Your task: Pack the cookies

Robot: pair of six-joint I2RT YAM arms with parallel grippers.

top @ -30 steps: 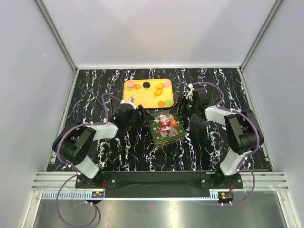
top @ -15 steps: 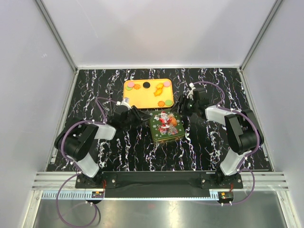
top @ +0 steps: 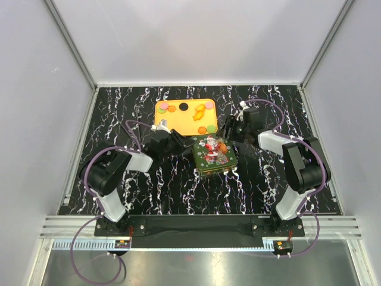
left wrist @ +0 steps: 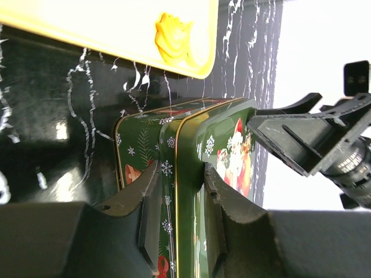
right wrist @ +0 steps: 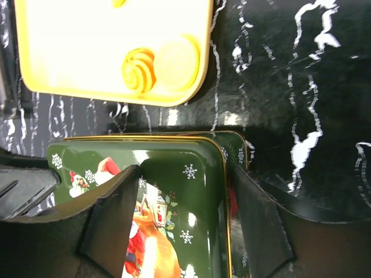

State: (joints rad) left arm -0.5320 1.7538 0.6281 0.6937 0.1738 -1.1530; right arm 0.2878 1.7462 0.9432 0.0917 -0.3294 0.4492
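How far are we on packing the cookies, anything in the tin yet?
Nothing packed yet: the small round cookies all lie on the yellow plastic tray, and the green Santa-printed metal tin has its lid on. In hand: the left gripper clamps the tin's edge; the right gripper straddles its corner, open. Left: open tin, move every cookie.

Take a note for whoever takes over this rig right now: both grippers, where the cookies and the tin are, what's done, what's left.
Left gripper: jaws closed on the left edge of the Christmas tin.
Right gripper: jaws open, astride the tin's opposite end; no firm grip visible.
Cookies: every one in view lies on the yellow tray behind the tin.
Done: both arms are at the tin; nothing packed.
Left: take off the lid, which appears to be on, move the cookies into the tin, then close it.
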